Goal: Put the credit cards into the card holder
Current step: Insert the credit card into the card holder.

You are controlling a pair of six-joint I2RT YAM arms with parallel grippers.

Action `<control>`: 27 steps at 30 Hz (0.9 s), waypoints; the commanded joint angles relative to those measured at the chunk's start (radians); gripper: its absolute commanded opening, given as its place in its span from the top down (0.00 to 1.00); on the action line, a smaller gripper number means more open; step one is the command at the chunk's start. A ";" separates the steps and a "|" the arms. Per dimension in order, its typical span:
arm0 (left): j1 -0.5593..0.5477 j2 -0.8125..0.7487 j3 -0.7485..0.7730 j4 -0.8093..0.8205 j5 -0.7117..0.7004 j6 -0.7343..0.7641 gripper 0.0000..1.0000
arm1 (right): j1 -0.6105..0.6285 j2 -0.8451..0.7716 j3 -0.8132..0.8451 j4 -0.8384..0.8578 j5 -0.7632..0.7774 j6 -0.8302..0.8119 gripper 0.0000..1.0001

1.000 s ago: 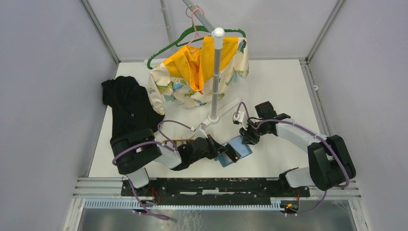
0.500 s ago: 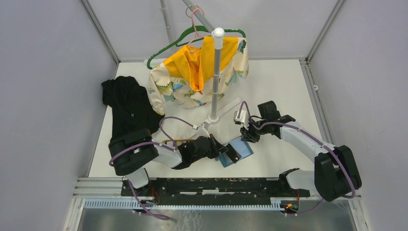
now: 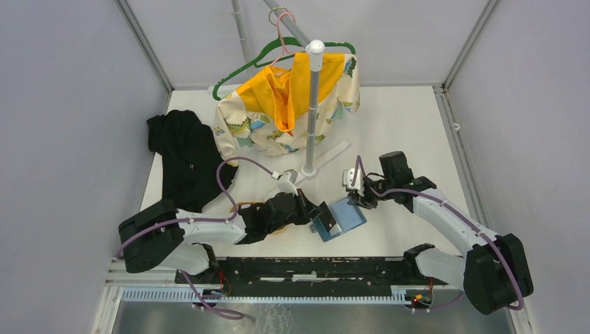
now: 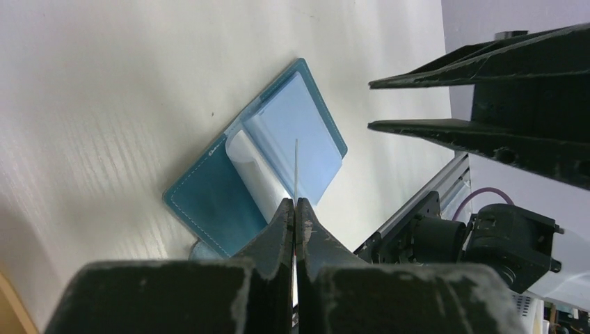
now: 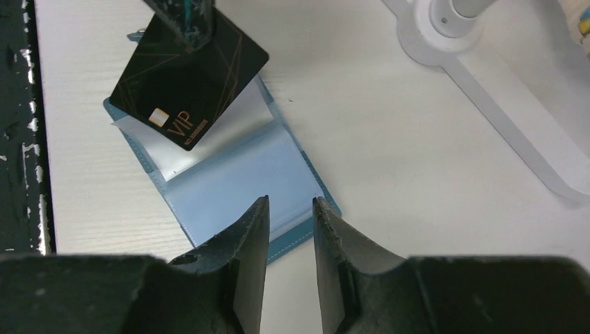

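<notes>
My left gripper [image 4: 296, 207] is pressed together on a black credit card [image 5: 191, 83], holding it tilted over the card holder [image 5: 243, 181], which lies open on the white counter [image 5: 417, 174] between my arms. My right gripper [image 5: 290, 209] hovers over the holder's right side, slightly spread and pinching nothing.

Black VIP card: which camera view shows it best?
Right wrist view: the black VIP card faces the camera, lettering readable. Left wrist sees only its thin edge; top view shows it tiny, barely distinguishable.
</notes>
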 commanded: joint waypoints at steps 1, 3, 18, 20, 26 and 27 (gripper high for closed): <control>-0.005 -0.039 -0.003 -0.027 0.012 0.066 0.98 | 0.003 -0.029 -0.040 -0.008 -0.123 -0.191 0.65; -0.006 -0.033 -0.016 0.029 0.045 0.048 0.98 | 0.003 -0.035 -0.062 -0.042 -0.159 -0.302 0.65; 0.014 0.128 -0.082 0.389 0.114 -0.104 0.98 | 0.003 -0.006 -0.157 -0.185 -0.135 -0.810 0.69; 0.021 0.154 -0.088 0.426 0.124 -0.122 0.98 | 0.003 0.003 -0.151 -0.188 -0.117 -0.812 0.70; 0.042 0.198 -0.121 0.509 0.109 -0.189 0.98 | 0.003 0.008 -0.155 -0.174 -0.094 -0.802 0.70; 0.043 0.199 -0.125 0.514 0.099 -0.197 0.98 | 0.004 0.010 -0.155 -0.173 -0.091 -0.798 0.71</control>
